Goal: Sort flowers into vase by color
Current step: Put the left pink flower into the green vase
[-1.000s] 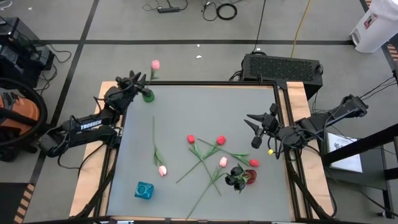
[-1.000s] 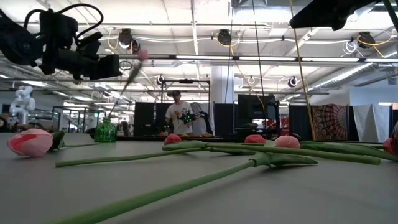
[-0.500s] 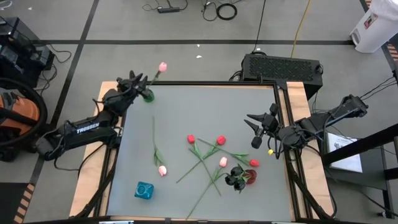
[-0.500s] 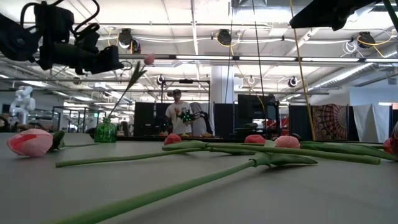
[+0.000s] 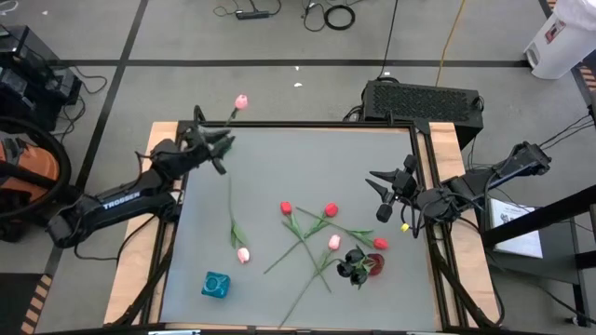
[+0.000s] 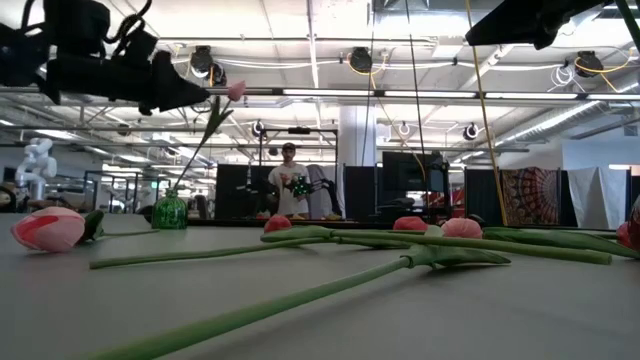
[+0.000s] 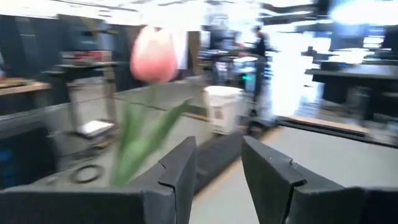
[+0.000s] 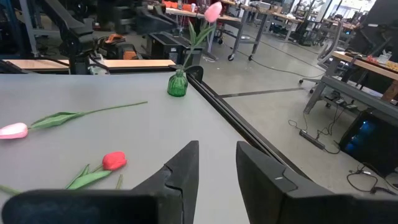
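A pink tulip (image 5: pixel 241 100) stands in a small green glass vase (image 6: pixel 169 211) at the upper left corner of the grey surface (image 5: pixel 372 158), its stem leaning so the head hangs past the surface's top edge. The left gripper (image 5: pixel 221 154) sits just beside the vase in the upper left of the high view, its jaws parted with nothing between them, the tulip apart from them in the left wrist view. The right gripper (image 5: pixel 377 191) waits at the right edge of the surface, jaws likewise parted and empty. Another pink tulip (image 5: pixel 242 254) lies alone at lower left of centre, its stem running up the frame. A crossed heap of red and pink tulips (image 5: pixel 317 228) lies at lower centre, with black tulips (image 5: pixel 352 265) at its lower right end. A blue vase (image 5: pixel 216 285) stands near the lower left corner. A person (image 6: pixel 288 185) stands in the room beyond.
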{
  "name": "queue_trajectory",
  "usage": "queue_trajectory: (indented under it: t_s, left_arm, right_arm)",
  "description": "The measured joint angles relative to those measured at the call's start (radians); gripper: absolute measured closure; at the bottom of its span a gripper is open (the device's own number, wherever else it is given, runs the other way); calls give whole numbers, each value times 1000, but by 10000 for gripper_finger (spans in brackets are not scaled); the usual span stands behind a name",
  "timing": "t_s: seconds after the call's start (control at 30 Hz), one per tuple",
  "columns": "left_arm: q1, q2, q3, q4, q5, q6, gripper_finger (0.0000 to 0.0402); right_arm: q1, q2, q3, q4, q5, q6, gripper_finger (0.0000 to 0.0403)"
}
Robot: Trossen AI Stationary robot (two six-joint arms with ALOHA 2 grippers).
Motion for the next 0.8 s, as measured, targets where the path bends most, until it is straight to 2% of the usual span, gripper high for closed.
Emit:
queue_trajectory:
  t_s: [0.17,0.3,0.53,0.7,0.8]
  left_arm:
    - [-35,-41,0,-88,206,0,267]
    - [-71,-65,0,-151,313,-1,267]
    - [-173,-84,1,-207,407,-7,267]
    - [-284,-84,1,-204,413,-150,267]
    - [-361,-84,1,-205,413,-183,267]
  right_arm:
    - [0,0,0,0,0,0,305]
    - [0,0,0,0,0,0,305]
    - [0,0,0,0,0,0,305]
    - [0,0,0,0,0,0,305]
    - [0,0,0,0,0,0,305]
